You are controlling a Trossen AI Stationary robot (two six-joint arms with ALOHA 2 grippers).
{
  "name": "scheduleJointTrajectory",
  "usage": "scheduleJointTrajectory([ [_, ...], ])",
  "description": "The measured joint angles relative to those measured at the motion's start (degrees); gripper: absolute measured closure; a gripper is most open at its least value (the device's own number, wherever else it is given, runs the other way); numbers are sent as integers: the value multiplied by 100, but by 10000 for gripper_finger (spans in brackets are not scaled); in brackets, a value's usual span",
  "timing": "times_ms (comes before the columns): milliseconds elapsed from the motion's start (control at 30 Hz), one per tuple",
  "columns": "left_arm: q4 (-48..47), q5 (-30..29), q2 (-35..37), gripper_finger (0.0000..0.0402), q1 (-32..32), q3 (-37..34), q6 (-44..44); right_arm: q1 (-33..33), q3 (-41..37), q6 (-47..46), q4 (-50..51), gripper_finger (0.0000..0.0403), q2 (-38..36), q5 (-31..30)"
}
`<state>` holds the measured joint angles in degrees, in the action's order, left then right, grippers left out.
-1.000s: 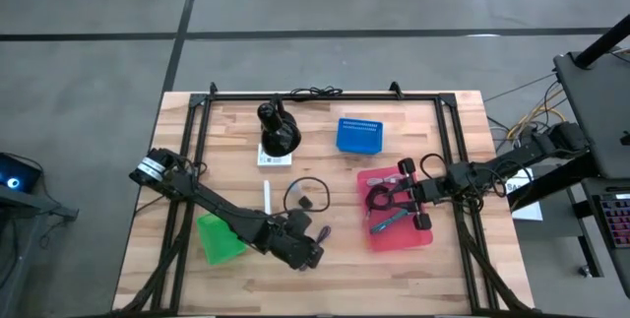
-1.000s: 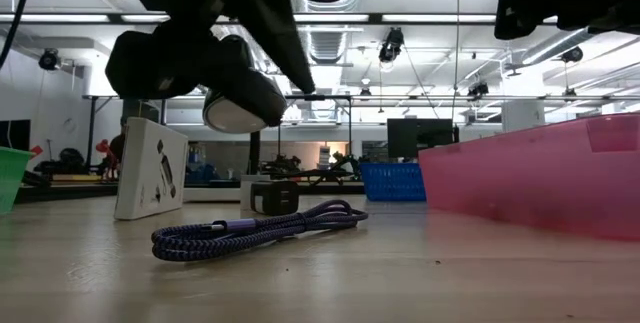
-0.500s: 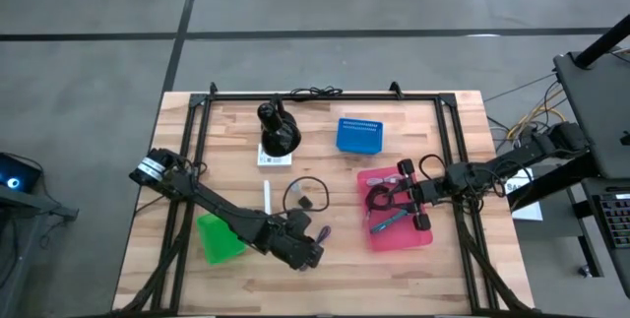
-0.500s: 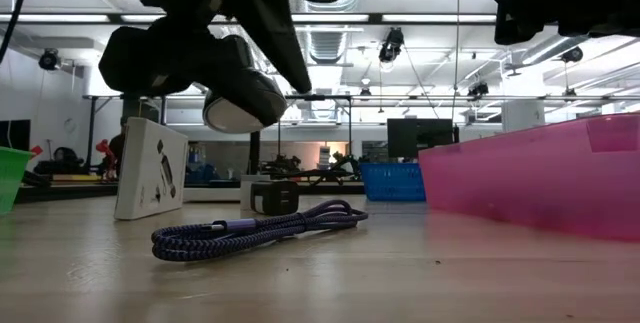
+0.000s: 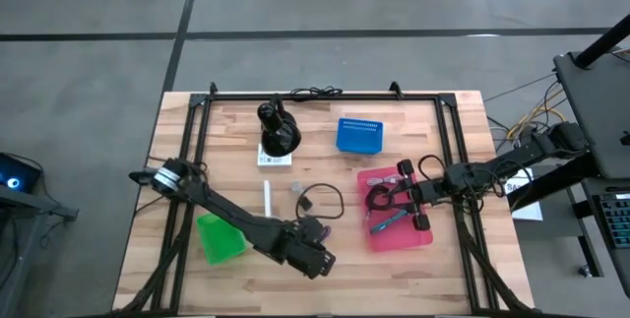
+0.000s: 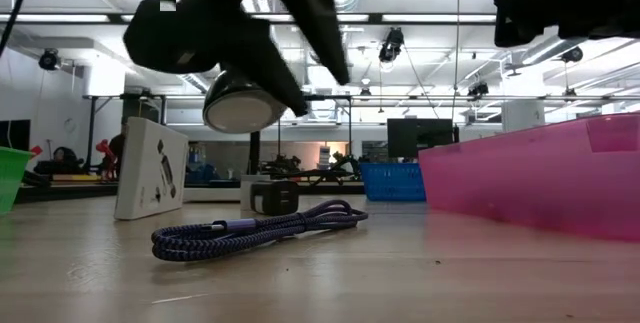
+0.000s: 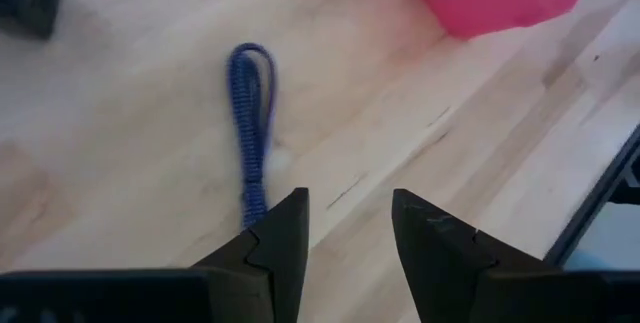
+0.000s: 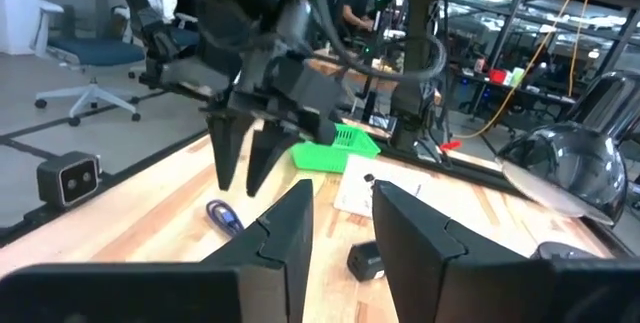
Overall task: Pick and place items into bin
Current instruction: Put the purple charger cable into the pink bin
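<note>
Low in the middle of the high view, the left gripper is seen poised above the wooden bench, its jaws apart with nothing between them; in the left wrist view only bare wood shows in the gap between the two dark fingers. Just beyond those fingers a purple braided cable lies folded on the bench, and the same cable is seen low and centre-left in the low view, flat on the wood, with the gripper hanging above it and clear of it. Right of centre in the high view, the pink bin is found with a dark coiled cable and slim pale lilac and teal items already inside. The right gripper is held over this bin; its jaws stand a little apart and nothing is seen between them in the right wrist view. Centre frame, the left arm's black looped cable hangs over the bench, with a small silver piece and a white stick to its left. A blue basket is noted at upper centre, a large black rounded object on a white card at its left, and a green bin at lower left.
</note>
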<state>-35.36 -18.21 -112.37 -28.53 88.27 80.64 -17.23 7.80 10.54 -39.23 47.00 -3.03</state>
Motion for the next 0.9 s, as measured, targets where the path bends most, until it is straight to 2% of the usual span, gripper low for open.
scheduleJointTrajectory([
  [300, -490, 354, -504, 272, 0, 421, 151, 2, 4, 16, 3, 300, 39, -3],
  [667, -634, 436, -537, 272, 0, 425, 131, 2, 4, 16, 3, 312, 39, -4],
  [900, -588, 453, -537, 272, 0, 359, -607, 2, 4, 16, 3, 304, 39, -4],
])
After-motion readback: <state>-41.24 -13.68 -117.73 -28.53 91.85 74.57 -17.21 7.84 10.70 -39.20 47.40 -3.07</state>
